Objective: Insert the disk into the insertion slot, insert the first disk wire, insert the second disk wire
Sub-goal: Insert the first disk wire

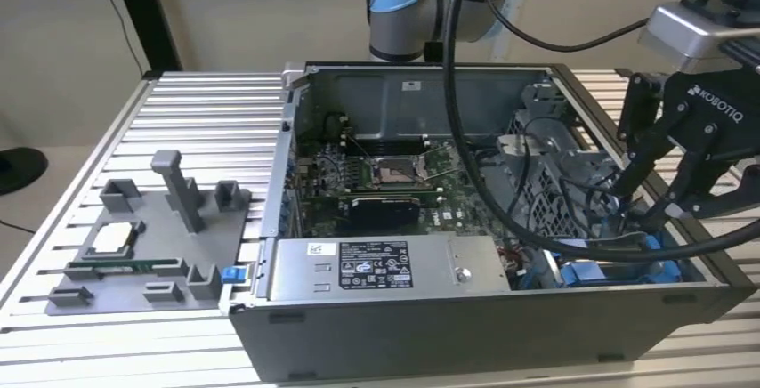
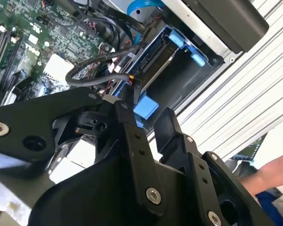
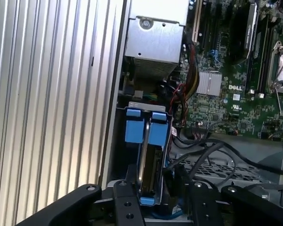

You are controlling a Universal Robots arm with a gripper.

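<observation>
**Item: disk insertion, open computer case on ribbed metal desk**

- Computer case (image 1: 475, 326): grey, side panel off, at the centre of the exterior view. It stands on the desk (image 1: 202, 112).
- Motherboard (image 1: 380, 174): green, lying across the case floor.
- Power supply box (image 1: 380, 268): grey with a white label, along the case's near wall.
- Perforated cage (image 1: 558, 183): grey metal, at centre right of the exterior view, inside the case.
- Insertion slot (image 2: 179, 84): dark rectangular bay with bright blue latch pieces. It sits in the case corner at the lower right of the exterior view, just beside the power supply box.
- Disk (image 3: 148, 160): silver, in a blue frame, standing on edge inside the slot. Its blue end tabs point toward the power supply box.
- Gripper (image 1: 650, 214): black, reaching down into that same corner from the exterior view's right.
- Jaws: in both wrist views the gripper (image 3: 153, 183) (image 2: 146, 117) has one finger on each side of the disk's near blue end. They are open, not pinching the frame.
- Black cable (image 2: 92, 66): loops over the motherboard and ends just beside the slot, near the gripper.
- Parts tray (image 1: 155, 246): grey, with upright holders, on the desk at the lower left of the exterior view, right next to the case.
- Robot arm (image 1: 410, 5): grey with a blue cap, at the top centre of the exterior view, behind the case.
- A person's hand (image 2: 278, 172): in the second wrist view, beyond the desk edge.
</observation>
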